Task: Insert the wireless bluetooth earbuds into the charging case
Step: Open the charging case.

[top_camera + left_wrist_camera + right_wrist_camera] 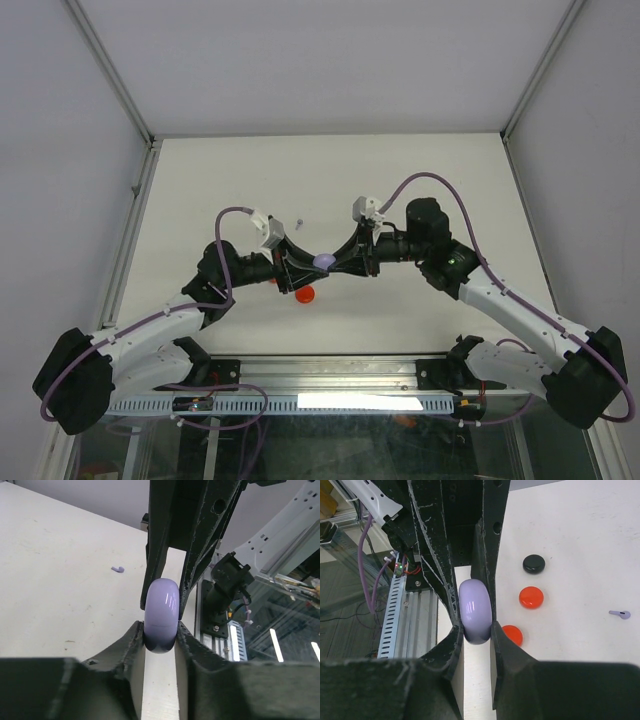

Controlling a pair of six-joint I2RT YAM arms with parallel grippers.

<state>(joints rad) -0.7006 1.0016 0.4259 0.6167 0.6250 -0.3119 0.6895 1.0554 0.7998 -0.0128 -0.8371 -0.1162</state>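
**Two grippers held the lavender case shut between them**

A glossy, pale lavender, pebble-shaped plastic charging case (475,611) hung in the air, apparently closed. The left gripper (160,635) and the right gripper (476,634) each clamped it from opposite ends. A tiny lavender stemmed earbud (620,614) lay well apart from the case, with two red round discs (531,597) and a black round disc (533,564) nearer. Opening looked to be the step in hand. The next move likely called for parting the lid.

A robotics lab test cell: a white table (200,190) is boxed in by pale panels (60,120) on metal frame posts (110,70). An aluminium rail (330,372) and a slotted cable duct (391,620) run along the near edge, with purple cables (432,176) looping above.
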